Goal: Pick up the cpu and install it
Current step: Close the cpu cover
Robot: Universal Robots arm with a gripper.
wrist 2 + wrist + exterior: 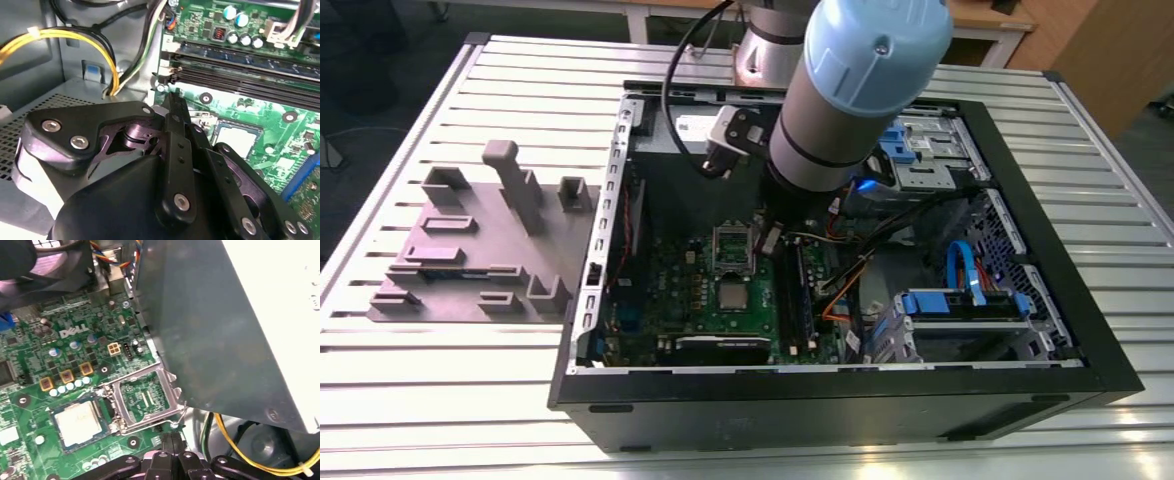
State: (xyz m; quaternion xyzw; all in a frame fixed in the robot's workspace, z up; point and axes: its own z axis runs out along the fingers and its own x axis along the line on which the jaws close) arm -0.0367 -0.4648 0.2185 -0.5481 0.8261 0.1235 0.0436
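And there was the claw (172, 107): matt black links dotted with bright steel screws. Just ahead of it the cpu (80, 422) wore a dull silvery metal top, and nearer the claw the socket frame (172, 392) was bare, shiny metal. Around both, the green board (75, 350) looked glossy and lacquered. Looming beside the claw, the big box (210, 330) was flat grey sheet metal, while the yellow wire (240, 450) had smooth plastic skin. Well away from the claw, the surface (454, 400) was ribbed satin aluminium, the case wall (854, 400) matt black.
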